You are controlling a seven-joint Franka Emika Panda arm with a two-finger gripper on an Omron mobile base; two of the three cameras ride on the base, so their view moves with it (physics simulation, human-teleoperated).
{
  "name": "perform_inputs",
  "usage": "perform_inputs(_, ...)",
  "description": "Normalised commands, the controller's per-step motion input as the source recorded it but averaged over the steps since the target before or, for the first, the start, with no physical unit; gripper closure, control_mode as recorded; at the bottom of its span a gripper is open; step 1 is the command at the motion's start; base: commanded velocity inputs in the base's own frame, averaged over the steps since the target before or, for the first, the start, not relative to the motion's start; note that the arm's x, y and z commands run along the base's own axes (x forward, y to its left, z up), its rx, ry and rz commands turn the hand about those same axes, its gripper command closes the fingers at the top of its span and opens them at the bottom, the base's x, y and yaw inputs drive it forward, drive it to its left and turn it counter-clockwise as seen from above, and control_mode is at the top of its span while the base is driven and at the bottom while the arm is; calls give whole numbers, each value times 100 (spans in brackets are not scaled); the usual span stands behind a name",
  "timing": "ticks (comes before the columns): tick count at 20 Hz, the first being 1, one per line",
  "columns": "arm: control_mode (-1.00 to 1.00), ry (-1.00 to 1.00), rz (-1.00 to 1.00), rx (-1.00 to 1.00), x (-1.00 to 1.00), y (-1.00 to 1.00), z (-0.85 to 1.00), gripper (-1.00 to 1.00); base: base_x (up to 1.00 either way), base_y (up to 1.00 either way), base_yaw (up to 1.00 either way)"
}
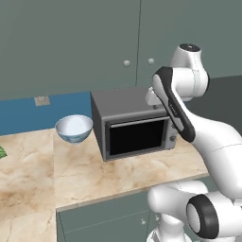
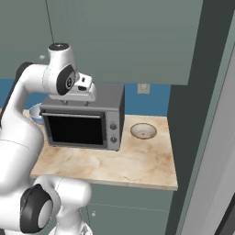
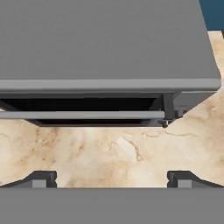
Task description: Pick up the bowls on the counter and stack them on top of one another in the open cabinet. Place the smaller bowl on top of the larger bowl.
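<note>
The larger bowl [image 1: 74, 127], white inside and pale blue outside, stands upright on the counter [image 1: 94, 172] just left of the microwave. In the right base view the smaller bowl [image 2: 143, 131], cream-white inside with a brown rim, sits on the counter [image 2: 133, 165] to the microwave's right. The larger bowl [image 2: 35, 113] peeks out behind my arm there. My gripper [image 3: 112, 179] is open and holds nothing. It hangs above the microwave's front top edge and points down at the counter. The tall grey-green cabinet [image 2: 186, 137] stands at the counter's right end; its shelves are hidden.
A grey microwave [image 1: 134, 125] with its door shut stands on the counter between the two bowls. Shut upper cabinet doors with round knobs [image 1: 126, 63] hang above it. A blue wall with a socket [image 2: 144, 88] runs behind. A green thing [image 1: 2, 152] shows at the left edge.
</note>
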Motion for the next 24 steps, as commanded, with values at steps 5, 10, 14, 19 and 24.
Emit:
perform_inputs(5,-100,-4,0,5,-46,-33,0,-100,0,0,0)
perform_inputs(10,-100,0,0,1,-12,-30,-2,-100,0,0,0)
perform_inputs(14,-100,0,-5,3,-3,-36,-6,-100,0,0,0)
perform_inputs(19,-100,0,-34,8,-2,-34,-15,-100,0,0,0)
perform_inputs(24,-100,0,-21,10,-15,-56,-21,-100,0,0,0)
